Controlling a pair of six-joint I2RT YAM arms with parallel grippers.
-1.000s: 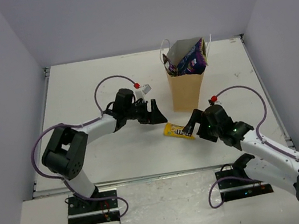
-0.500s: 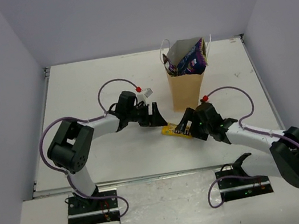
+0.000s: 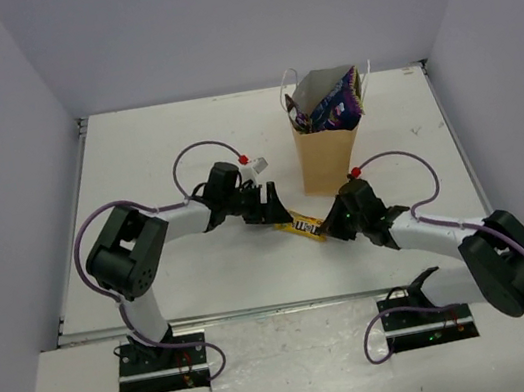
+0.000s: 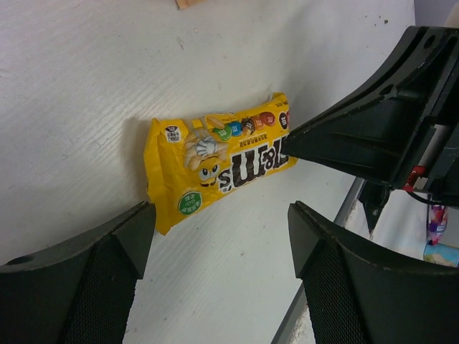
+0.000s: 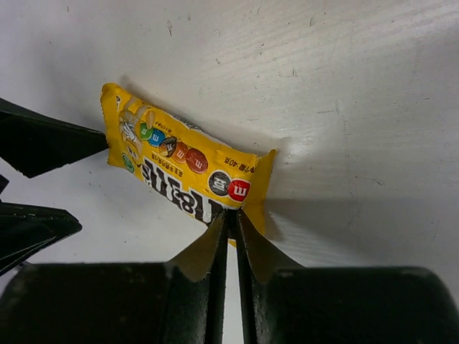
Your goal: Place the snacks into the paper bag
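The left gripper is hanging wide open and empty at ten o'clock of the yellow M&M's pack, which is lying flat on the white table. The right gripper is pinching only the pack's thin end seam from four o'clock, jaws nearly together. Risky: with so little gripped, the slick wrapper could be slipping out on the lift, or swinging into the left gripper so close by. The tall tan kraft paper bag is standing near at one o'clock, its mouth crowded by a large purple chip bag; brushing the rim could be tipping it. Open table is lying toward nine o'clock, the near edge at six.
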